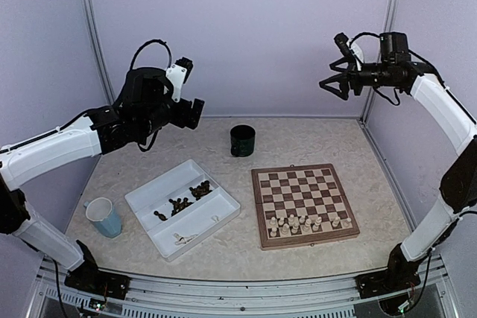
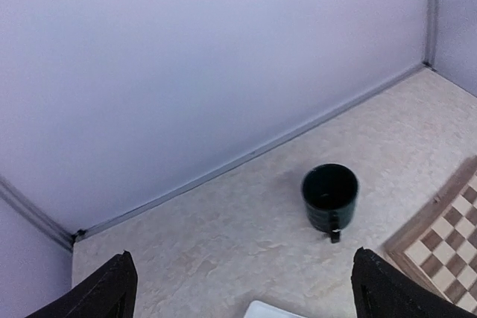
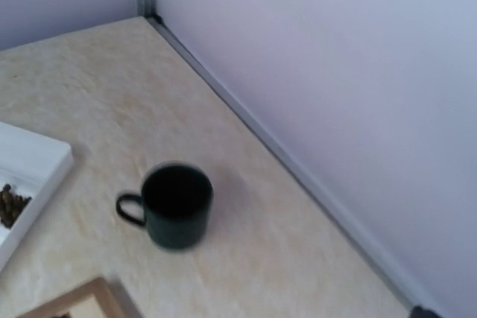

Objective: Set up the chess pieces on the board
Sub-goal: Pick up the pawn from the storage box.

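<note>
A pale speckled beige surface [image 1: 149,154] fills the floor of a small booth closed in by lavender-white walls [image 1: 253,27]. Slim metal posts [image 1: 88,20] stand in the two far corners, and a thin metal strip runs where wall meets surface.

From the surface's centre in the top view, the square wooden chessboard [image 1: 256,206] with dark and tan checks lies flat at about 4 o'clock. Cream chess pieces [image 1: 305,223] stand crowded on its two nearest rows; the far rows are bare.

At about 8 o'clock sits a white rectangular divided tray [image 1: 182,165], turned at an angle. Dark brown chess pieces [image 1: 190,194] lie loose along its middle. A few pale bits lie in its near compartment, too small to make out.

A dark mug with a handle [image 1: 242,140] stands upright at 12 o'clock, apart from both board and tray. A light blue cup [image 1: 104,217] stands at 9 o'clock, just beside the tray's left corner.

The left claw [image 1: 197,112] hangs high above the far left of the surface. In its wrist view its black fingers [image 2: 112,288] are spread wide with nothing between them, the mug below.

The right claw [image 1: 333,88] is raised near the far right post with its jaws apart and empty. Its wrist view shows the mug, slightly blurred, plus a corner of the tray and of the board.
</note>
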Available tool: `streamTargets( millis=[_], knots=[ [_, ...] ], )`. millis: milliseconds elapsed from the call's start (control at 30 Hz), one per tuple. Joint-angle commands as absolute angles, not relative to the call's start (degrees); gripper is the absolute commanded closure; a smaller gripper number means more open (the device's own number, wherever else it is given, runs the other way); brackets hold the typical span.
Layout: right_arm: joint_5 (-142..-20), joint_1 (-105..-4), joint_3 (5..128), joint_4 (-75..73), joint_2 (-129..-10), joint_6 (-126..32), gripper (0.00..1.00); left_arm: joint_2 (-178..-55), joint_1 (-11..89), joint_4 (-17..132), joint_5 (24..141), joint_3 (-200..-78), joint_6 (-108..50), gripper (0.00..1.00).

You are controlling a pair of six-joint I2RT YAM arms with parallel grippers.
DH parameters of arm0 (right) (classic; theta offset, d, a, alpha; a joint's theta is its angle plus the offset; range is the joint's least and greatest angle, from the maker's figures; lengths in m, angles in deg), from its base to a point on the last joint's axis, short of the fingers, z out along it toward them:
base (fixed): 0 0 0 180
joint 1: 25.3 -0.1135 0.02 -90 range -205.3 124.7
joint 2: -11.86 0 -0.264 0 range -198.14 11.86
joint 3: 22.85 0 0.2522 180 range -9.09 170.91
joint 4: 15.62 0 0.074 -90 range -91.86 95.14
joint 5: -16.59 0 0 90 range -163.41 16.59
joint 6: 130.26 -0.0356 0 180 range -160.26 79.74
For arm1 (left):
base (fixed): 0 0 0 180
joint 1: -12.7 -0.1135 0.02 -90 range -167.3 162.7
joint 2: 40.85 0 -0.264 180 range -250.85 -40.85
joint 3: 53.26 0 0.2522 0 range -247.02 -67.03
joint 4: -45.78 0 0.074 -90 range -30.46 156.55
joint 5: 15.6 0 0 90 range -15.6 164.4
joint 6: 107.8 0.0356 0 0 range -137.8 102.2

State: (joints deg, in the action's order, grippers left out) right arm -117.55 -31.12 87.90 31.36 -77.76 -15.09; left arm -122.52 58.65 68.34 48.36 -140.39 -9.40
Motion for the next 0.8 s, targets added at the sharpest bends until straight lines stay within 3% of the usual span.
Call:
streamTargets(
  millis=[0, 67, 167, 267, 367, 467, 600, 767],
  knots=[
    [-117.9, -37.8, 94.4, 34.6, -81.1, -10.2, 0.01, -123.0, 51.3, 63.5, 36.8, -141.4, -13.9, 0.01],
    [-126.1, -37.4, 95.5, 30.5, -83.6, -20.2, 0.01, -123.6, 49.9, 62.3, 39.1, -139.2, -16.6, 0.01],
    [-137.8, -37.7, 96.7, 30.8, -90.4, -22.5, 0.01, -121.6, 49.8, 61.4, 45.9, -134.4, -16.8, 0.01],
    [-128.2, -44.2, 98.9, 36.8, -94.8, -13.4, 0.02, -118.5, 49.4, 67.5, 54.9, -132.1, -17.5, 0.17],
    [-113.4, -53.0, 100.8, 43.4, -98.0, -3.8, 0.16, -117.5, 48.9, 77.1, 66.9, -131.8, -21.6, 0.38],
    [-107.1, -58.1, 97.7, 44.0, -99.6, -1.1, 0.25, -117.5, 50.1, 81.9, 77.9, -127.9, -25.9, 0.51],
    [-111.1, -59.7, 94.8, 43.5, -101.4, -3.5, 0.35, -119.0, 56.9, 83.0, 81.4, -123.1, -29.4, 0.54],
    [-110.0, -61.0, 95.4, 45.1, -102.9, -2.5, 0.39, -127.3, 64.0, 86.5, 78.6, -125.7, -28.0, 0.54]
  ],
)
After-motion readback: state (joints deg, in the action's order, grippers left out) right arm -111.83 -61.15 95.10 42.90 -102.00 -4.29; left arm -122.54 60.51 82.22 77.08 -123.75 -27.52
